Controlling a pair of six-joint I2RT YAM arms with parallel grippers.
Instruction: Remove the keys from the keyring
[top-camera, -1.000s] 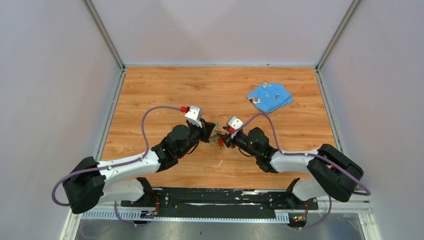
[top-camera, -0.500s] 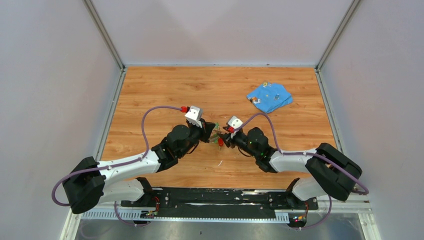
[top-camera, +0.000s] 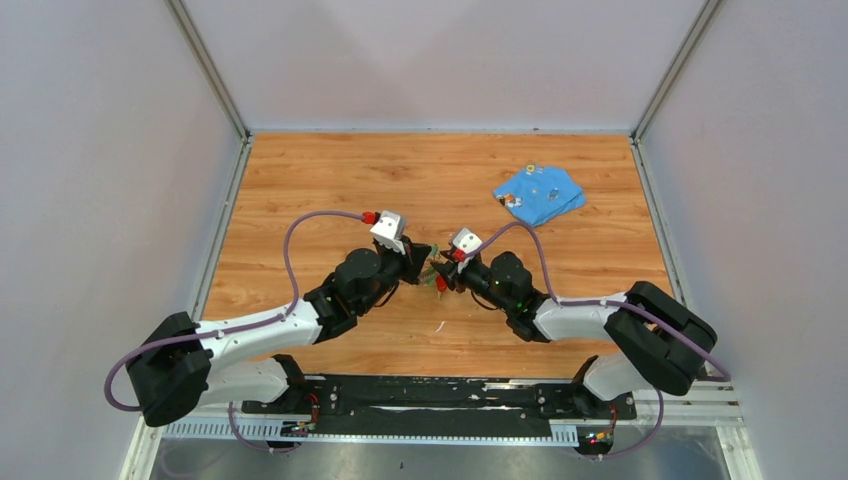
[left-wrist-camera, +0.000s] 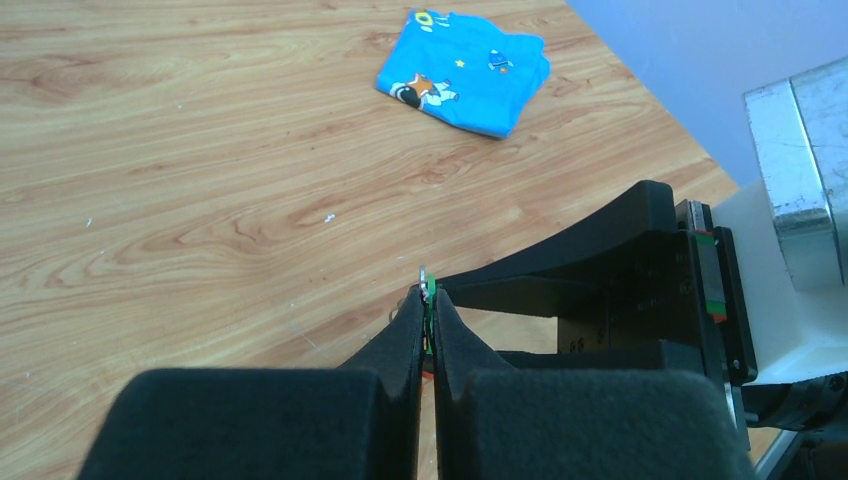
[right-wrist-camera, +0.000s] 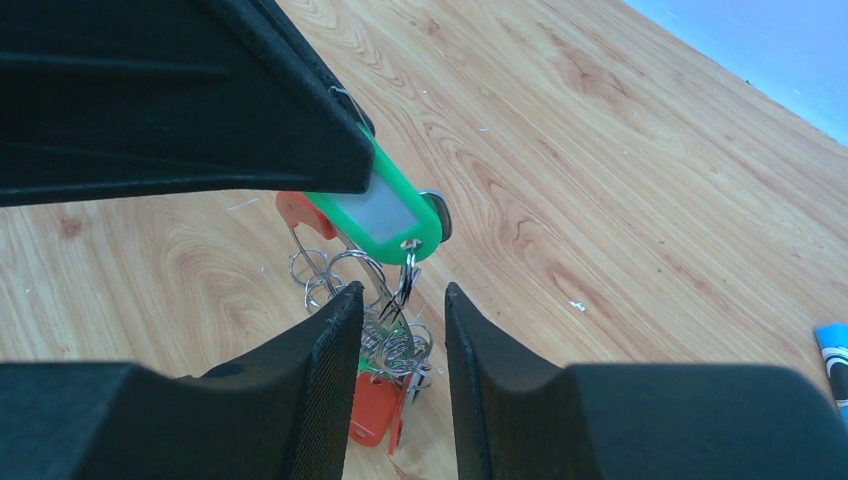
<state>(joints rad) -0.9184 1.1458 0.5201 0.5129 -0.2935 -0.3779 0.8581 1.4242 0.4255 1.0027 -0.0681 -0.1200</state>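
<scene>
My left gripper (top-camera: 424, 262) (left-wrist-camera: 430, 300) is shut on a green plastic key tag (right-wrist-camera: 385, 215) with a white label, held above the table. Its edge shows between the fingers in the left wrist view (left-wrist-camera: 431, 292). A bunch of thin metal rings (right-wrist-camera: 400, 335) and small silvery keys hangs from the tag, with red plastic tags (right-wrist-camera: 375, 405) lowest. I cannot tell which ring is the large keyring. My right gripper (top-camera: 446, 276) (right-wrist-camera: 403, 292) is open, one finger on each side of the hanging rings. The bunch (top-camera: 437, 276) sits between both grippers.
A folded blue cloth (top-camera: 538, 193) (left-wrist-camera: 462, 70) lies at the back right of the wooden table (top-camera: 330, 180). Grey walls enclose the table on three sides. A small pale scrap (top-camera: 439, 325) lies on the wood near the arms.
My right gripper has edged a little left, toward the left gripper and the hanging bunch. The left gripper has held still with the green tag.
</scene>
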